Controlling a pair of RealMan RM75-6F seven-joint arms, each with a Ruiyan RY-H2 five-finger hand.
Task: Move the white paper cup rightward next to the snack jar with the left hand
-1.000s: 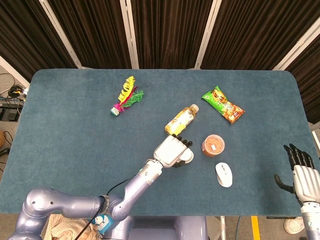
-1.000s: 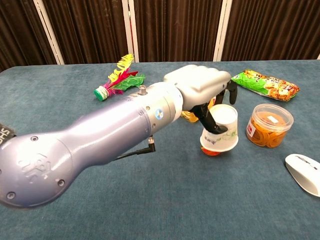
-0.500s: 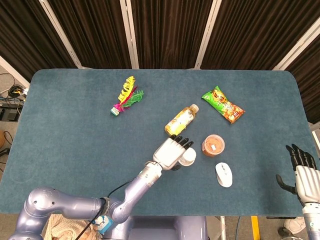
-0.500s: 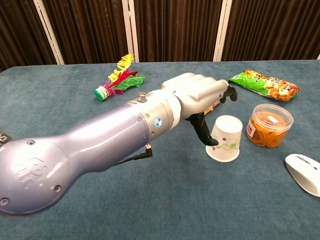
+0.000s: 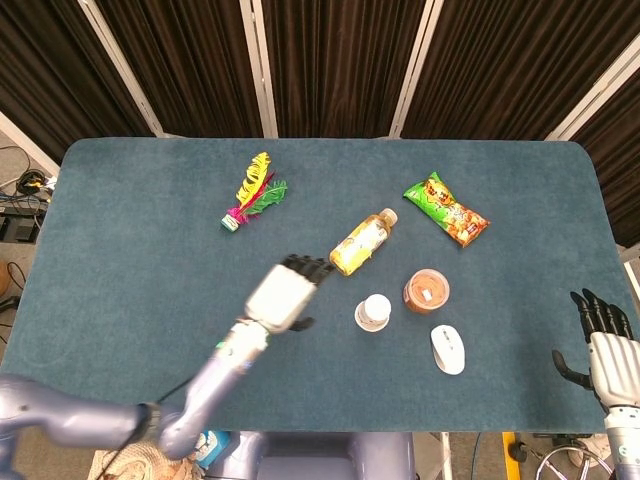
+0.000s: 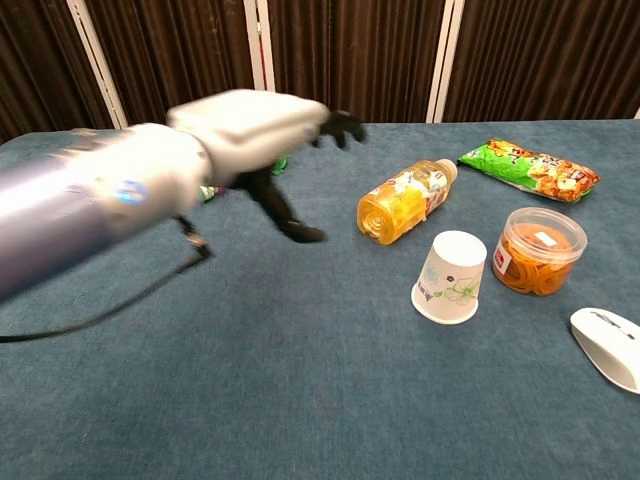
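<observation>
The white paper cup (image 5: 373, 312) (image 6: 449, 278) stands upside down on the blue table, just left of the snack jar (image 5: 426, 291) (image 6: 539, 250), an orange-filled clear tub; a small gap separates them. My left hand (image 5: 284, 293) (image 6: 262, 126) hovers well to the left of the cup, fingers spread, holding nothing, blurred by motion. My right hand (image 5: 601, 333) hovers over the table near its right front corner, fingers apart and empty.
A juice bottle (image 5: 363, 241) (image 6: 405, 201) lies on its side behind the cup. A white mouse (image 5: 448, 349) (image 6: 607, 343) sits right of the cup toward the front. A snack bag (image 5: 446, 209) lies far right; a feathered shuttlecock (image 5: 252, 191) far left.
My left hand has let go of the cup and pulled away to the left. The cup now stands alone beside the jar. The right hand has not moved.
</observation>
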